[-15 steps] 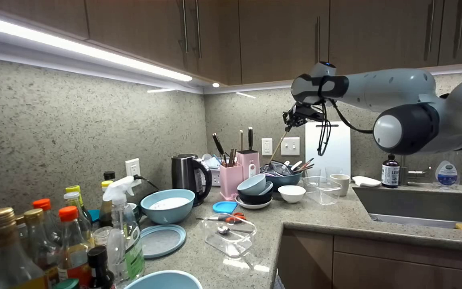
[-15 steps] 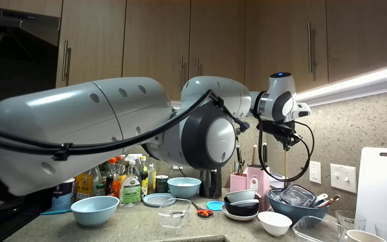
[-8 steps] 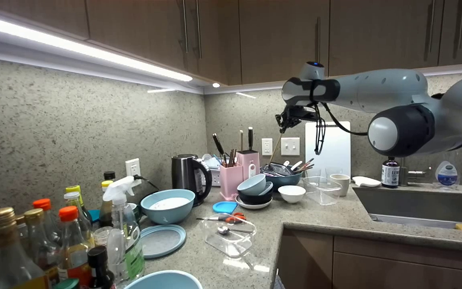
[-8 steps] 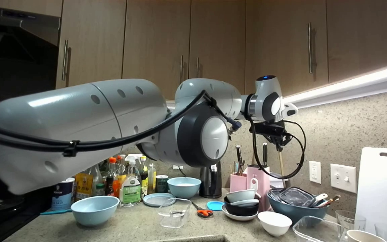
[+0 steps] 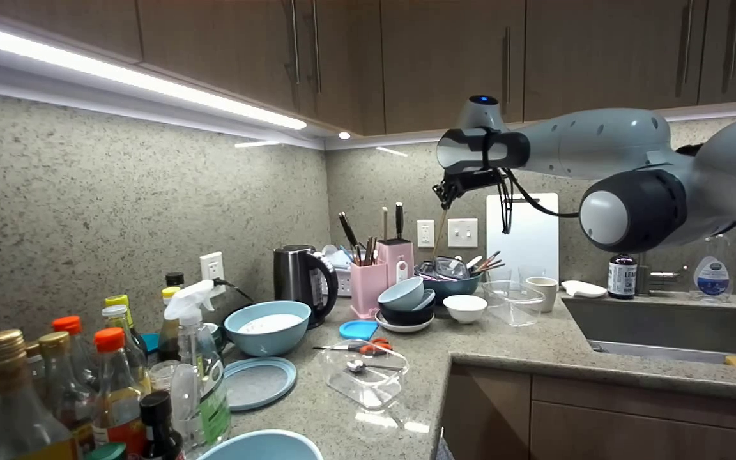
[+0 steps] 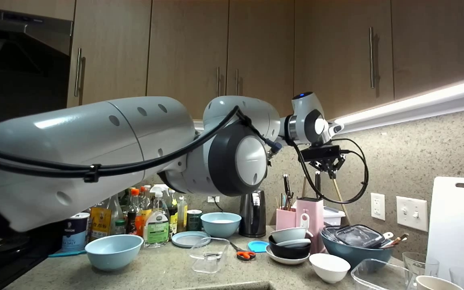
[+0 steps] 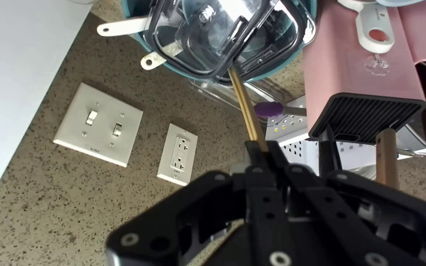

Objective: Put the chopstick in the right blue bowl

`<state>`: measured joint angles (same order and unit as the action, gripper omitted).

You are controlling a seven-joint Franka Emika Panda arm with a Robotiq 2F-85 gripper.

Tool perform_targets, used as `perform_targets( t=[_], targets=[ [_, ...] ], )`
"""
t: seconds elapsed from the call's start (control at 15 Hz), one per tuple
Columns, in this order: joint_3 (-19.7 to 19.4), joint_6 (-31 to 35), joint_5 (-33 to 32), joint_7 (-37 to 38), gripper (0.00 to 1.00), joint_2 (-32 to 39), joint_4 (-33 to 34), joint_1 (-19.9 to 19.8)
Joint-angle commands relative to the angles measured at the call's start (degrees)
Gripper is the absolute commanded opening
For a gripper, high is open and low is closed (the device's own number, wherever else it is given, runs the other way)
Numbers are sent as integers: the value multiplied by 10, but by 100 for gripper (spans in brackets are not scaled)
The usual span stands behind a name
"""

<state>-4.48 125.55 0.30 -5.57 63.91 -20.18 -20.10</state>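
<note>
My gripper (image 7: 263, 145) is shut on the wooden chopstick (image 7: 244, 105), gripping its upper end. In both exterior views the gripper (image 5: 446, 204) (image 6: 332, 175) is high above the back counter. The chopstick (image 5: 439, 233) (image 6: 341, 195) hangs down at a slant to the dark-blue bowl (image 6: 357, 254). Its lower end goes among clear black-rimmed containers (image 7: 220, 40) and is hidden there. The right blue bowl (image 6: 220, 225) (image 5: 268, 329), light blue with a white inside, stands beside the black kettle (image 5: 298, 281), far from the gripper.
Another light-blue bowl (image 6: 114, 253) stands nearer the stove. A pink utensil holder (image 5: 368, 291) and pink knife block (image 6: 310, 223), with upright handles, stand between gripper and kettle. Stacked small bowls (image 5: 406, 303), a light-blue plate (image 5: 259, 383), scissors (image 6: 245, 254) and bottles (image 5: 112, 377) are around.
The arm and gripper have moved left in both exterior views. The chopstick stays gripped and leans more in one of them. The black-rimmed container in the dark-blue bowl has shifted slightly.
</note>
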Motion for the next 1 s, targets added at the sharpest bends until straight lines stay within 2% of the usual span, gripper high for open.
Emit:
perform_targets(
  t=[0.0, 0.2, 0.27, 0.33, 0.53, 0.8, 0.93],
  targets=[
    [3, 5, -4, -9, 6, -7, -10, -2],
    [3, 6, -4, -18, 6, -8, -9, -7],
    [-3, 10, -11, -17, 2, -6, -8, -2],
    [-9, 16, -18, -19, 2, -3, -8, 6],
    [-47, 34, -66, -6, 2, 8, -9, 46],
    [-118, 64, -151, 51, 2, 32, -7, 112],
    [-140, 75, -180, 73, 2, 44, -5, 141]
  ],
)
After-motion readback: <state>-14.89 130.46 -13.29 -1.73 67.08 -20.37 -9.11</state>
